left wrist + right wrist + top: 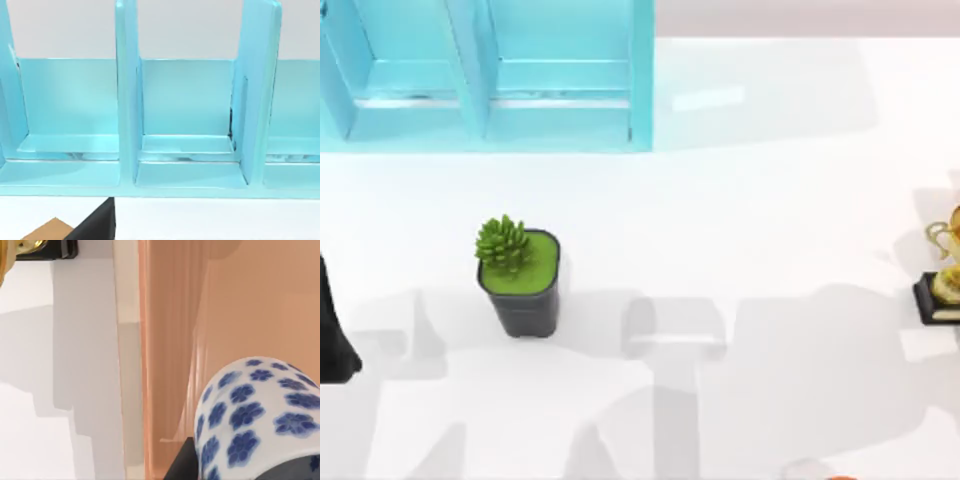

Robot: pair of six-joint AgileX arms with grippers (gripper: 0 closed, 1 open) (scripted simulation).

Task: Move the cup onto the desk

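The cup (250,425), white with blue flowers, is close up in the right wrist view, tilted over a peach-orange surface (240,305). A dark part of my right gripper (183,463) lies against the cup's wall. The glossy white desk (720,220) spans the top view, and a strip of it (30,390) lies beside the orange surface. My left arm (334,335) rests at the desk's left edge. Its wrist view faces the shelf, with a black piece (96,224) low in the picture.
A light blue shelf unit (490,80) stands at the back left, its open compartments (185,110) facing the left wrist. A dark grey square plant pot (522,280) sits left of centre. A golden trophy (945,275) on a black base stands at the right edge.
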